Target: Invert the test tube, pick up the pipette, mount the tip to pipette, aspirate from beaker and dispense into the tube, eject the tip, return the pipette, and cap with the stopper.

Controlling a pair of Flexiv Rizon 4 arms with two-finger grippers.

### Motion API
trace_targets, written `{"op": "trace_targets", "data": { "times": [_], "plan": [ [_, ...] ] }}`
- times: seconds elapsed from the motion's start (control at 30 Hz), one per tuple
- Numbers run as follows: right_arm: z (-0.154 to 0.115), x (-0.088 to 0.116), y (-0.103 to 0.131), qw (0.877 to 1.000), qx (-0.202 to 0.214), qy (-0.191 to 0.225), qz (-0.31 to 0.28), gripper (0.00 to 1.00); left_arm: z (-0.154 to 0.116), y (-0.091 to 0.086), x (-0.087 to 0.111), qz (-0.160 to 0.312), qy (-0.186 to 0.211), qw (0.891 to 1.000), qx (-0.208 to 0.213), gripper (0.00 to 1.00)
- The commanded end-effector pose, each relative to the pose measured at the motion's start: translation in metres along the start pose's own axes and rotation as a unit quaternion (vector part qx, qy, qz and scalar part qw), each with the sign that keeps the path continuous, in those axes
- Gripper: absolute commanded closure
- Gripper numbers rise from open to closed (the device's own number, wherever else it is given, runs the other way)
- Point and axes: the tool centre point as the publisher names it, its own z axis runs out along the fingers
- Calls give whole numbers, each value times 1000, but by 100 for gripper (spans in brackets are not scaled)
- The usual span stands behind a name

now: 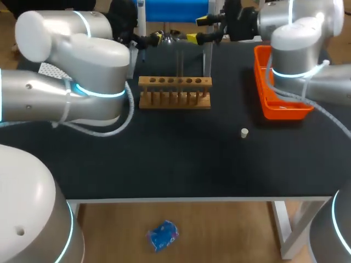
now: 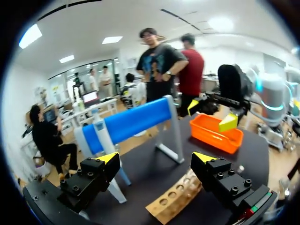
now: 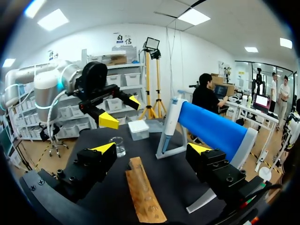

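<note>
Black desk [image 1: 181,164]: wooden rack [image 1: 174,92] near its far edge, stopper [image 1: 244,132] towards the right edge. Left gripper [image 2: 157,158] and right gripper [image 3: 151,148] gape wide, all 4 fingers empty.

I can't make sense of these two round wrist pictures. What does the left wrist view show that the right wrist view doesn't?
Only the left wrist view shows the orange tray and the right arm's hand. Only the right wrist view shows the glass beaker, a small pale box behind it, and the left arm's hand. Both show the wooden rack, the blue roll on its stand, and the black table.
</note>
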Motion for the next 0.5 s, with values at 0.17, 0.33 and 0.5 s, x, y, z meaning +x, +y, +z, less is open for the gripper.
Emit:
{"op": "trace_targets", "data": {
  "times": [0.17, 0.33, 0.5],
  "plan": [
    [-41, 31, -12, 999, -21, 17, -21, 0, -13, 4, 18, 74, 307, 947, -55, 0],
    [-41, 31, -12, 999, -21, 17, -21, 0, -8, 5, 24, 97, 274, 954, -75, 0],
    [-41, 31, -12, 999, -21, 17, -21, 0, -8, 5, 24, 97, 274, 954, -75, 0]
  ]
}}
